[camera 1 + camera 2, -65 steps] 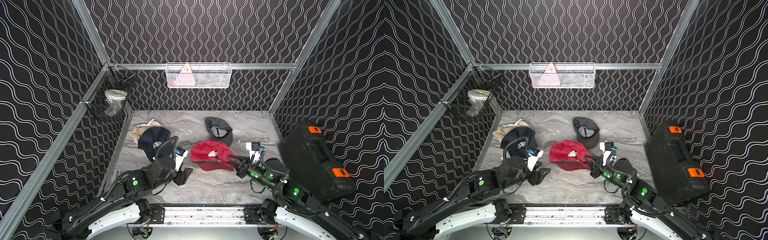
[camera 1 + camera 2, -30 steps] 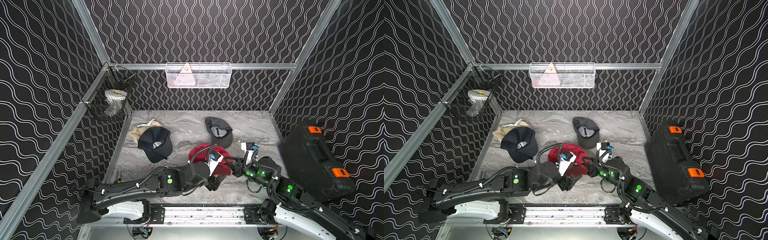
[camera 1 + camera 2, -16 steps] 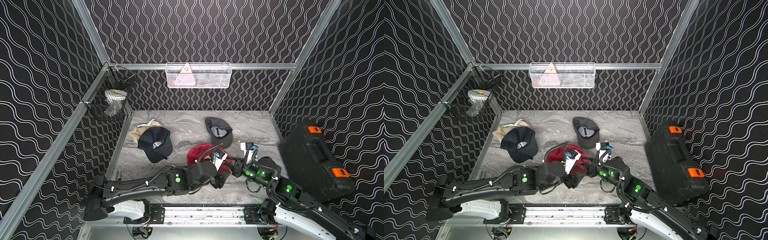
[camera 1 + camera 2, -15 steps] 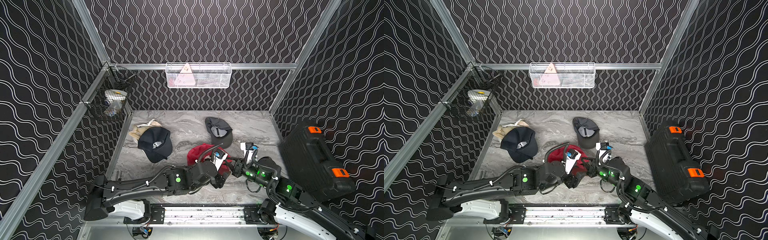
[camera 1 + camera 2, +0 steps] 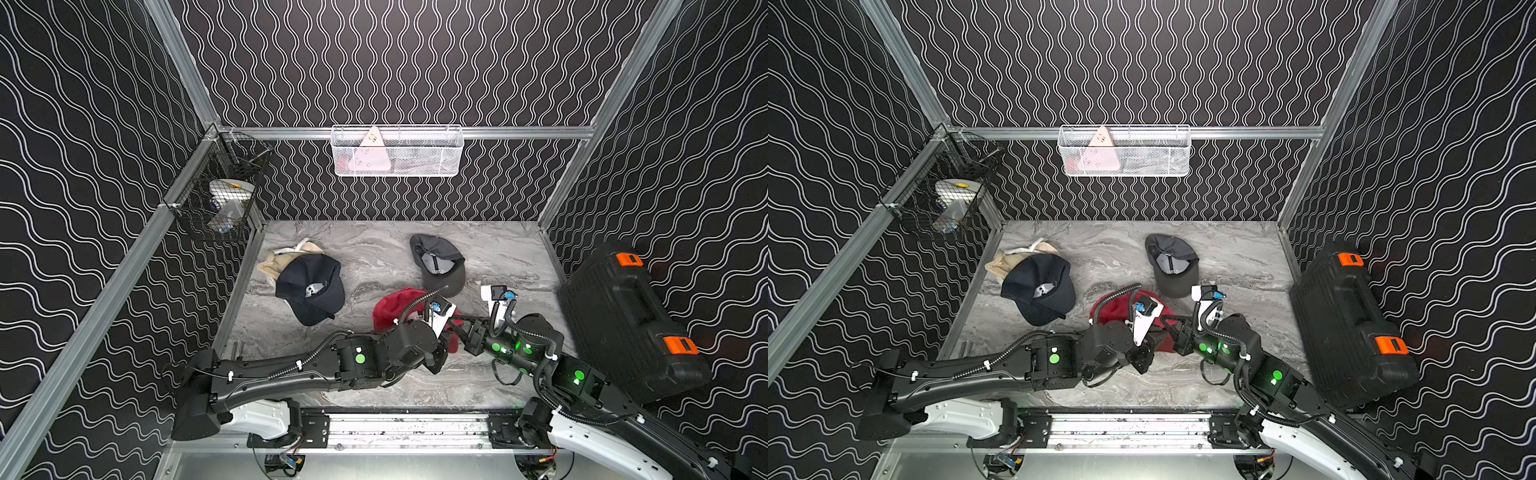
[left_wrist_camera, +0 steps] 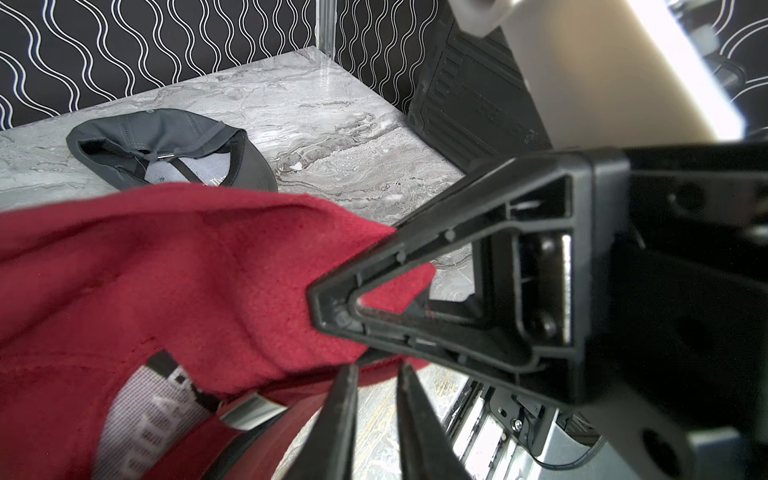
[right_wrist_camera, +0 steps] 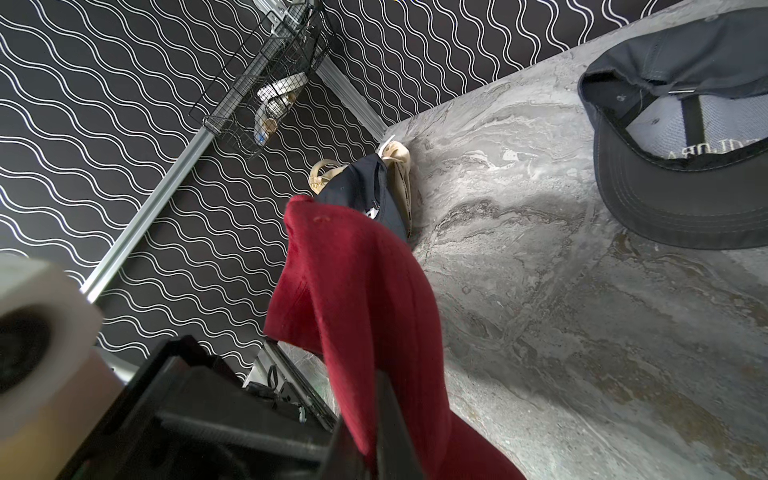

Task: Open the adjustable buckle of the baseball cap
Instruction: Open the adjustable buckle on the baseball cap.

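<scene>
Right jaws clamp the limp red cloth baseball cap (image 6: 166,270); left jaws, state unclear, should pinch beside its silver metal buckle (image 6: 249,409) just ahead.

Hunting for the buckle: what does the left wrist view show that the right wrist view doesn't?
Left wrist only: the metal buckle and inner label of the red cap, and the black case. Right wrist only: the navy cap, the beige cap, the wire basket. Both: the red cap clamped in the right gripper, the grey cap, the marble table.
</scene>
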Robot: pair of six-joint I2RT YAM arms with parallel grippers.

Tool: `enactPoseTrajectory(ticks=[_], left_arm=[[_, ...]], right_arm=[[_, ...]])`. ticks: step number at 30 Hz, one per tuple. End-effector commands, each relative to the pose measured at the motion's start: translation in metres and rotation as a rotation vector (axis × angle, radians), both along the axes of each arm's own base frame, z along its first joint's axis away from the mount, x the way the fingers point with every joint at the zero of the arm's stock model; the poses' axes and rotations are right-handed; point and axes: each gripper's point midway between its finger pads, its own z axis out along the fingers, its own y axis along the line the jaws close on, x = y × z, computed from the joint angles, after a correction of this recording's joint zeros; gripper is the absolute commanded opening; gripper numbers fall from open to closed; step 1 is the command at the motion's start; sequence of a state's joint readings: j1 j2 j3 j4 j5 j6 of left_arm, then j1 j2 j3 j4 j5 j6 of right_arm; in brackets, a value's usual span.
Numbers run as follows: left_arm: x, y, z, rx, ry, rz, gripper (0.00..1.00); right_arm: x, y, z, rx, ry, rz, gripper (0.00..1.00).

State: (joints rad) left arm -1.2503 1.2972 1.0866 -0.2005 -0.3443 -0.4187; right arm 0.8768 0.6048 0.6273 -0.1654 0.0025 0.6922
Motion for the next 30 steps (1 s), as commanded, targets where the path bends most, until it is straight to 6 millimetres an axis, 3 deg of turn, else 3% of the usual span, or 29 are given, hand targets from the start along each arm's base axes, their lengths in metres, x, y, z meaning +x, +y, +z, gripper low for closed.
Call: enactPoseTrajectory(ticks=[1,7,10,11,15,16,30], left_arm=[[0.005,-0.002,0.016,-0.044,-0.037,0.015,0.14],[0.004,0.001,0.02,-0.047,-0.045,0.018,0.01],[0.005,0.004,0.02,-0.05,-0.049,0.021,0.0],[0.005,0.004,0.021,-0.048,-0.053,0.025,0.05],[0.005,0.006,0.017,-0.02,-0.08,0.028,0.47],[0.005,0.007,0.016,-0.009,-0.095,0.033,0.52],[0.007,-0.008,0.015,-0.019,-0.127,0.007,0.54]], right_arm=[[0.0,0.003,0.015,0.058,-0.025,0.003,0.0],[0.001,0.001,0.015,0.057,-0.025,-0.003,0.0],[0.001,0.0,0.015,0.054,-0.026,-0.011,0.0],[0.001,-0.001,0.016,0.055,-0.027,-0.014,0.0],[0.001,-0.003,0.019,0.06,-0.028,-0.021,0.0],[0.002,-0.003,0.019,0.062,-0.03,-0.022,0.0],[0.003,0.004,0.025,0.062,-0.024,-0.003,0.0]])
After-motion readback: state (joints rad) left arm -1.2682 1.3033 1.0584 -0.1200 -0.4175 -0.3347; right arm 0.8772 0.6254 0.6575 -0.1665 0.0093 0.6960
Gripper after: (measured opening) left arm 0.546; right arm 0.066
